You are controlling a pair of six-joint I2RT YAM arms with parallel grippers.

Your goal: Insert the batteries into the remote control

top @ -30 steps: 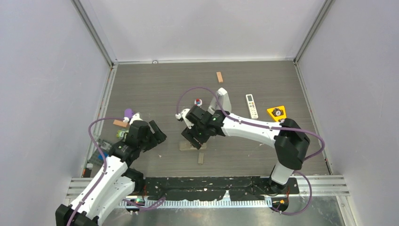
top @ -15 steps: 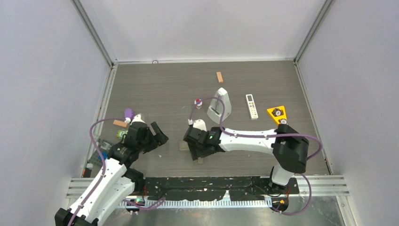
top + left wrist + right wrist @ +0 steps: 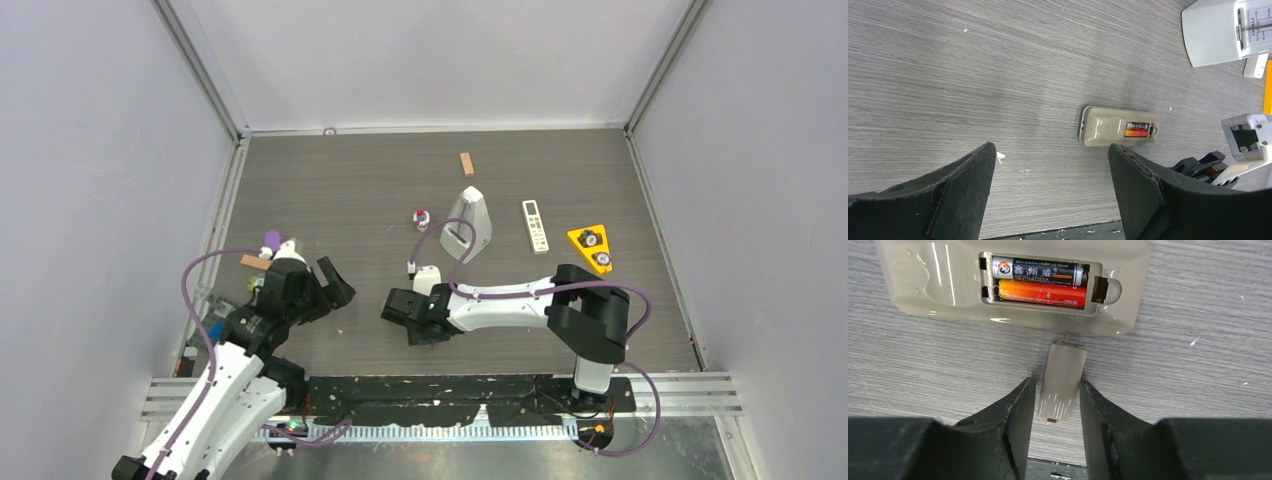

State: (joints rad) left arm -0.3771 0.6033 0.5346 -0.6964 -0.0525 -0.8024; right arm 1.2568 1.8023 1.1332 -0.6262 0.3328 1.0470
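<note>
Closing the narrowed right end effector (image 3: 1057,386) on the cover, keep it square to the open bay of the remote control (image 3: 923,290); left end effector (image 3: 1050,152) wide.

We see a robot test cell in a lab. Plain white walls (image 3: 430,60) on metal rails (image 3: 200,70) box in a grey counter (image 3: 350,180), with two cabled robot arms (image 3: 225,385) (image 3: 510,300) bolted at its edge.

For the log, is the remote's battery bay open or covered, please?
Open: two batteries show in the remote; the cover lies outside, beside it.
</note>
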